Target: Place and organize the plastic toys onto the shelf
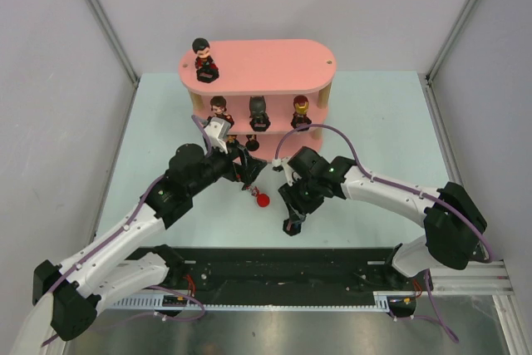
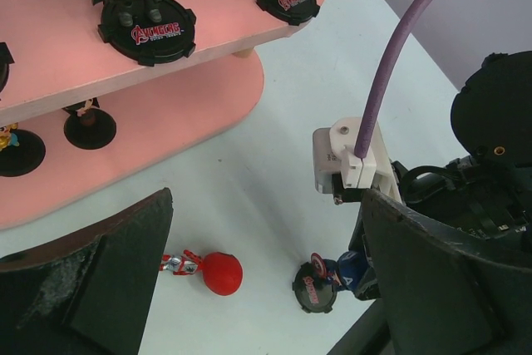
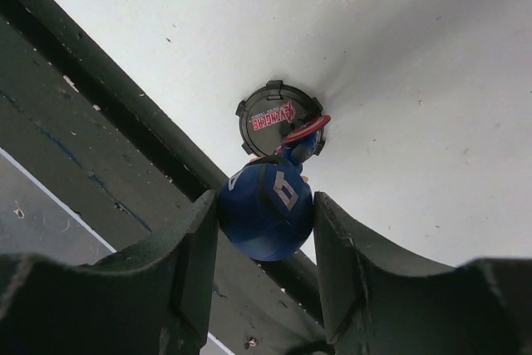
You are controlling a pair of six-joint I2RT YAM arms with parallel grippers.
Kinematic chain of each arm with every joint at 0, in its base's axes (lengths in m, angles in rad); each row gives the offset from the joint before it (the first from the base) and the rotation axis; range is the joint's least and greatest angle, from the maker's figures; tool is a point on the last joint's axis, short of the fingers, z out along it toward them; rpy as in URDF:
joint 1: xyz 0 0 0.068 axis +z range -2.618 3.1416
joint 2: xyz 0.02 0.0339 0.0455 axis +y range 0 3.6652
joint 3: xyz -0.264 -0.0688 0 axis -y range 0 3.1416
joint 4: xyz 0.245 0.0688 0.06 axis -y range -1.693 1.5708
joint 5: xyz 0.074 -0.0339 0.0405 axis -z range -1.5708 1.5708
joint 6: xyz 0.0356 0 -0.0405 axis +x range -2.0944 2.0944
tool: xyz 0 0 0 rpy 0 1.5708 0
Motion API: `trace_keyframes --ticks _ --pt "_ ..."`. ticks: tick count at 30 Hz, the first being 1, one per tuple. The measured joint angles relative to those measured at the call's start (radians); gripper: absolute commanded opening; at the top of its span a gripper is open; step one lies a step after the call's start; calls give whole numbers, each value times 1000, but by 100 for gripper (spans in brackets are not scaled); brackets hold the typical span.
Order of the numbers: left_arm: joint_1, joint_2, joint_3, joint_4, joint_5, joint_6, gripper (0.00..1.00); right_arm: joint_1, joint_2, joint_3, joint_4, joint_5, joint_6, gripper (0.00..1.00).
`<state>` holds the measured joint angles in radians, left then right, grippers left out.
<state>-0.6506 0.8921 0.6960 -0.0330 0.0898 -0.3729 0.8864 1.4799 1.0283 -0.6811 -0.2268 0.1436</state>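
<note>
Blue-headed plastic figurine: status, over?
Right gripper shut on blue-headed figurine, gripping its head. Left gripper open near toppled red-headed figurine. Pink shelf top tier has room.

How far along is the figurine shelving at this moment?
Done: a dark-haired figurine stands on the pink shelf's top tier; another dark-haired one, a black one and a red-gold one on the middle tier; two more bases show on the bottom tier. In hand: the right gripper is shut on the blue-headed figurine. Left: the red-headed figurine lies on the table below the open left gripper.
</note>
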Motion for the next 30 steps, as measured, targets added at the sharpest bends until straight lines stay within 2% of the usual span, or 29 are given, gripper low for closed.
trace_keyframes --ticks 1,2,5,8,11,17,25,30 --pt "0 0 0 0 0 0 100 -1 0 1 0 -2 -3 33" --pt "0 0 0 0 0 0 100 -3 0 1 0 -5 -6 41" --pt "0 0 0 -3 0 0 100 -13 0 0 -2 -14 -8 48" --pt "0 -1 0 -8 0 0 100 -21 0 1 -3 -22 -11 66" --pt "0 -5 0 -8 0 0 100 -24 0 1 -2 -29 -12 76" --pt "0 -18 0 -11 0 0 100 -24 0 1 8 -61 -5 87" --pt "0 -39 0 -11 0 0 100 -33 -19 0 55 -121 44 96" --pt "0 -83 -17 6 0 10 100 -142 -137 1 118 -151 135 97"
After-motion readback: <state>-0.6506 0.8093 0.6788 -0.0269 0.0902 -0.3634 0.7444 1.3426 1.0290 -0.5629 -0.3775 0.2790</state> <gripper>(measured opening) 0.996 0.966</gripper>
